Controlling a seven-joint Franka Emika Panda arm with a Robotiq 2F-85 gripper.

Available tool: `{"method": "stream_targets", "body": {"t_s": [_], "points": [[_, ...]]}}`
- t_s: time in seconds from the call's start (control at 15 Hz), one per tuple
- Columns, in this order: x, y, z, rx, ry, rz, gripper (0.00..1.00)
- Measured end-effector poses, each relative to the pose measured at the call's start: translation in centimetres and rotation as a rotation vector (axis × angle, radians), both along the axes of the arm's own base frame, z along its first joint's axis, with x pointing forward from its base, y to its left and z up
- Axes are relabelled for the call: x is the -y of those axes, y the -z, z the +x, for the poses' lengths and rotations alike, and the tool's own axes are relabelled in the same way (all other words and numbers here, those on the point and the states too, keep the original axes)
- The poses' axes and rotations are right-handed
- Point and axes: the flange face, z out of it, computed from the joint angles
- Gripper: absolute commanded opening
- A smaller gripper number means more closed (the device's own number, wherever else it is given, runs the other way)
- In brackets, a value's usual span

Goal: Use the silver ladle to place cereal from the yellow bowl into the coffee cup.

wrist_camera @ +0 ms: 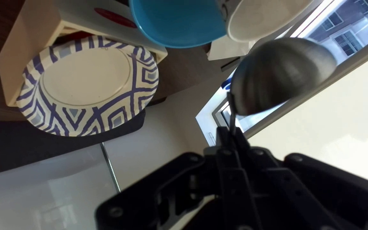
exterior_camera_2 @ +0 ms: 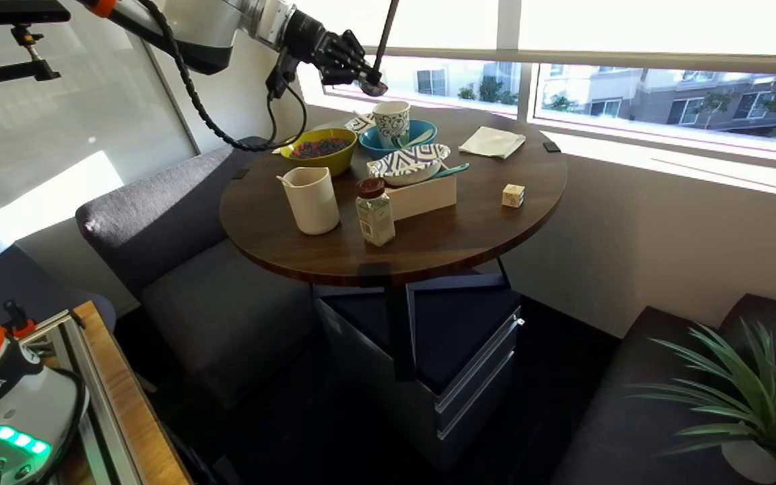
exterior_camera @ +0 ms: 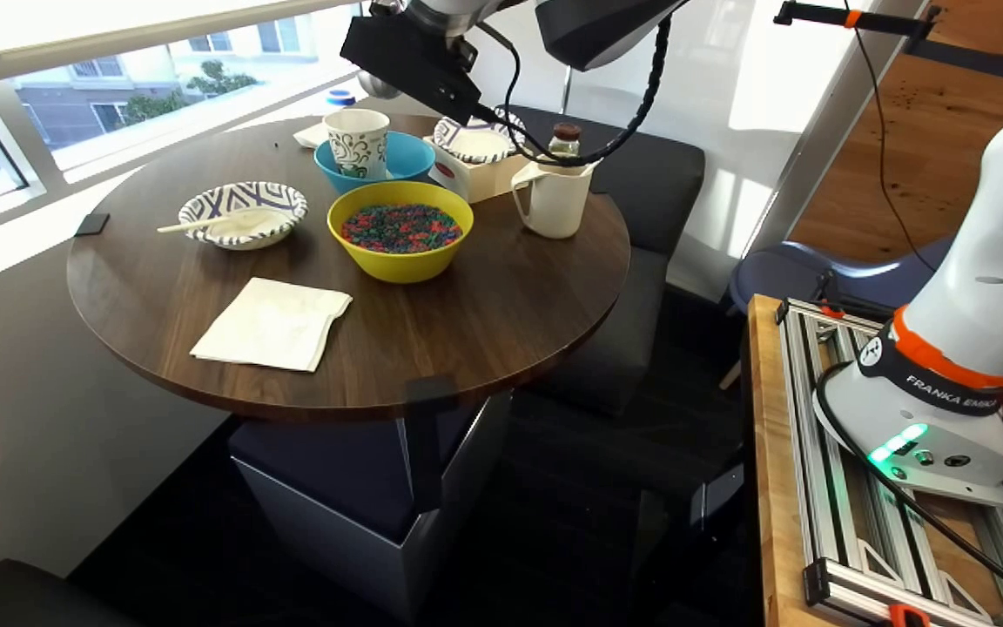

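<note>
Evidently we are mid-transfer: upper left in an exterior view, the coffee cup (exterior_camera: 358, 144) stands inside the blue bowl (exterior_camera: 413, 155); near it, higher, hangs the silver ladle (exterior_camera: 377, 85), pinched by the tool (wrist_camera: 232, 133) in the wrist view; then comes the yellow bowl (exterior_camera: 406, 266) of cereal (exterior_camera: 401, 229). Next we should probably tip the ladle over the cup. Far right, the arm base (exterior_camera: 945, 435) reads "FRANKA EMIKA".

You see a plain, round yellow bowl (exterior_camera: 400, 266), small cereal pieces (exterior_camera: 401, 228) speckled red, green and dark blue, a small silver metal ladle (wrist_camera: 283, 76) and your black gripper (wrist_camera: 232, 132). Your white paper coffee cup (exterior_camera: 358, 146) carries dark scrollwork above green; the round blue bowl (wrist_camera: 180, 22) is plain; the round white paper bowl (wrist_camera: 139, 95) shows violet stripes and grey-centred diamonds.
</note>
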Motion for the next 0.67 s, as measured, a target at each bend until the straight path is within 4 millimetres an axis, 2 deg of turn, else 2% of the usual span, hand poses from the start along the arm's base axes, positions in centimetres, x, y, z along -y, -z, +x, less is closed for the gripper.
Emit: {"method": "stream_targets", "body": {"t_s": [0.33,0.67], "points": [[0.2,-0.9,1.3,-0.072,-0.014,0.036,0.01],[1.3,-1.5,2.8,-0.124,-0.043,0.117,0.01]]}}
